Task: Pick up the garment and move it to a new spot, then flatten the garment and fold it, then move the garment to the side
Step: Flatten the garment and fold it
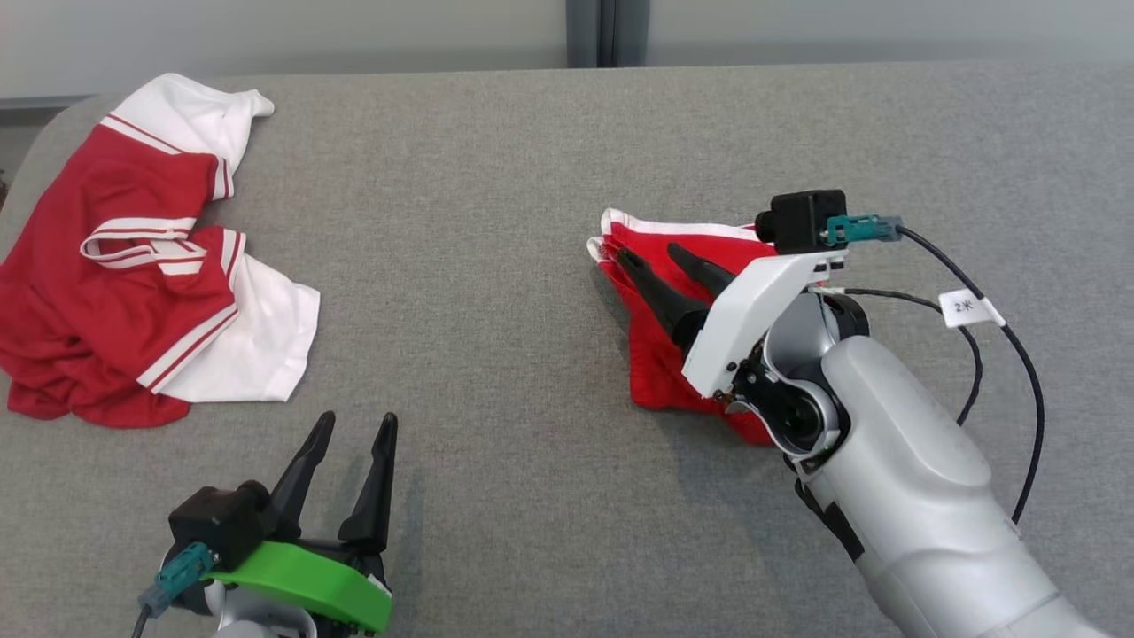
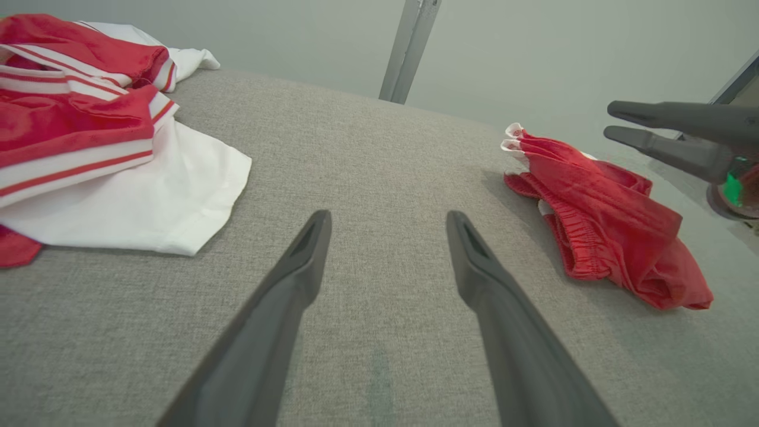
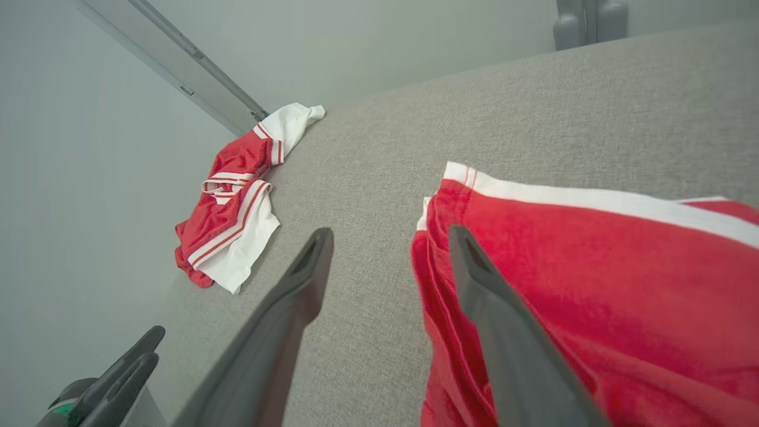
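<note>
- Grey woven fabric surface (image 1: 532, 177), wide and flat, with a pale wall (image 1: 266, 35) behind its far edge at 12 o'clock.
- Small red fabric garment with white striped trim and a gathered waistband (image 1: 654, 359): folded into a compact bundle, lying on the surface at 3 o'clock of the head view. In the left wrist view it (image 2: 599, 231) lies at 2 o'clock. In the right wrist view it (image 3: 593, 284) spreads across 4 o'clock, white trim along its far edge.
- Right gripper (image 1: 647, 252): reaches in from 5 o'clock on a pale silver forearm, under a white wrist plate (image 1: 753, 310). Jaws stand apart with nothing between them. In its own view (image 3: 389, 233) one finger lies over the red cloth and the other over bare grey surface. Seen from the left wrist (image 2: 612, 120), both fingers hang just above the bundle, apart from it.
- Left gripper (image 1: 358, 417): at 7 o'clock, on a green wrist plate (image 1: 301, 576), jaws spread wide and empty over bare surface (image 2: 388, 214). It also appears at 8 o'clock of the right wrist view (image 3: 155, 344).
- Red-and-white striped jersey (image 1: 115, 292): crumpled, at 9 to 10 o'clock, well apart from the bundle (image 2: 77, 124) (image 3: 228, 201).
- Black cable with a white tag (image 1: 970, 308): loops beside the right wrist at 3 o'clock.
</note>
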{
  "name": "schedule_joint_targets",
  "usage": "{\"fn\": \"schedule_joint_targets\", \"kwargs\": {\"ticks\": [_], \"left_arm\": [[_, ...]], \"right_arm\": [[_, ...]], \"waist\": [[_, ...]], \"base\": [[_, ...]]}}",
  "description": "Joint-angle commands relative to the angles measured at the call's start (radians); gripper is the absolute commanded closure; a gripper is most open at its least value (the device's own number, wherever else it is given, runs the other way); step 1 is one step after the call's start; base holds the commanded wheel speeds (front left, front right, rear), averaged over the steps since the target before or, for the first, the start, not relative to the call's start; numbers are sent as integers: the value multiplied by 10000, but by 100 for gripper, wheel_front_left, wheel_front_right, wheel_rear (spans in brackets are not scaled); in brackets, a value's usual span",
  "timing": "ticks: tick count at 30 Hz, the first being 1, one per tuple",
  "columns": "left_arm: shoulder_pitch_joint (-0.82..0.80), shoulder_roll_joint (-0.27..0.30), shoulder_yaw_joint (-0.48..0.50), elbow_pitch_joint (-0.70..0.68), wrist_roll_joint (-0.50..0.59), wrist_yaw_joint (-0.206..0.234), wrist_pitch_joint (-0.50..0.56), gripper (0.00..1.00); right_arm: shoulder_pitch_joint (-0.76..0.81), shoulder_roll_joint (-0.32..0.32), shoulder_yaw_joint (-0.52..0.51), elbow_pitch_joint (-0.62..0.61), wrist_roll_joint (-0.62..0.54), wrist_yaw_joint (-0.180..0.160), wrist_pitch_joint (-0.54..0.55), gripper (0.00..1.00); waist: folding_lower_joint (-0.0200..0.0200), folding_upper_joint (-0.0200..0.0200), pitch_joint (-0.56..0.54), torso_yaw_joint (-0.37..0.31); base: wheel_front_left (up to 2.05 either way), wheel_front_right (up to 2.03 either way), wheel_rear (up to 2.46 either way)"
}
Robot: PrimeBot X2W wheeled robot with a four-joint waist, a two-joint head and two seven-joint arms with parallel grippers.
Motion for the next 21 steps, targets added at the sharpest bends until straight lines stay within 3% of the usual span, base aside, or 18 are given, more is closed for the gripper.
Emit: {"fn": "schedule_joint_targets", "kwargs": {"ticks": [1,12,21], "left_arm": [[245,-3,119,-8,-73,99,-2,0],[1148,-175,801,-371,123,447,-2,0],[1334,-313,1189,-408,505,478,0,0]], "right_arm": [[407,-36,-207,-365,-227,4,-141,0],[3828,-1489,-2818,-4464,-3504,4,-979,0],[5711,-1778,-4079,-5473,-5144,2,-1960,0]], "waist": [[0,0,-404,-258],[0,0,-1279,-880],[0,0,-1548,-1000]], "base": [[0,0,0],[0,0,0],[0,0,0]]}}
